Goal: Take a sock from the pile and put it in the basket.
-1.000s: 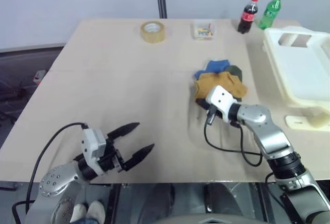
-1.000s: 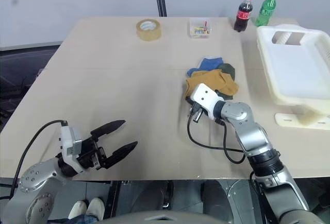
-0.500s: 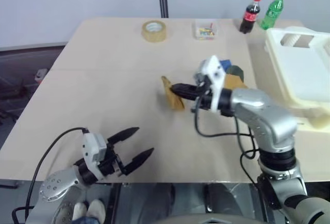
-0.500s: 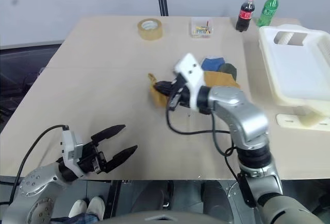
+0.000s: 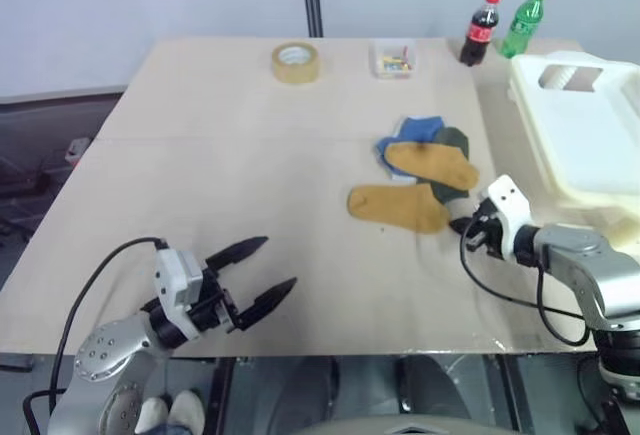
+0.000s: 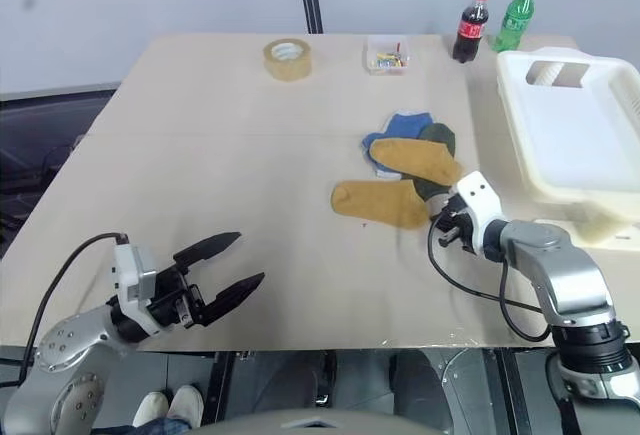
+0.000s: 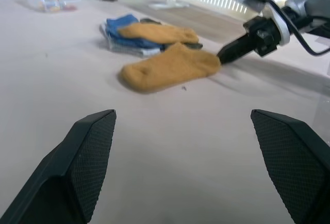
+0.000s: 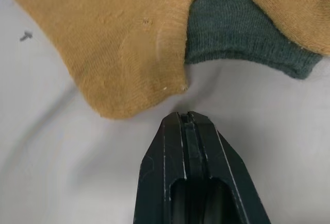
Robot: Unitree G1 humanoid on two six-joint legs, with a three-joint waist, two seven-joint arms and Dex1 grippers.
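Observation:
A mustard-yellow sock [image 5: 398, 207] lies flat on the table, just in front-left of the pile [image 5: 428, 150], where blue, dark grey-green and another mustard sock overlap. My right gripper [image 5: 463, 225] rests low on the table with its tips at this sock's right end, shut and holding nothing. In the right wrist view its closed fingertips [image 8: 185, 121] sit just short of the sock's edge [image 8: 113, 44]. The left gripper [image 5: 277, 263] hovers near the table's front left, open and empty. The white basket [image 5: 590, 135] stands at the right edge.
A tape roll [image 5: 296, 61], a small clear box [image 5: 397, 59], a cola bottle [image 5: 480, 30] and a green bottle [image 5: 522, 23] stand along the far edge. A flat white piece [image 5: 597, 238] lies in front of the basket.
My right gripper carried a mustard sock up and to the left off the pile. That sock now lies flat on the table, and the gripper has come back to the right, empty.

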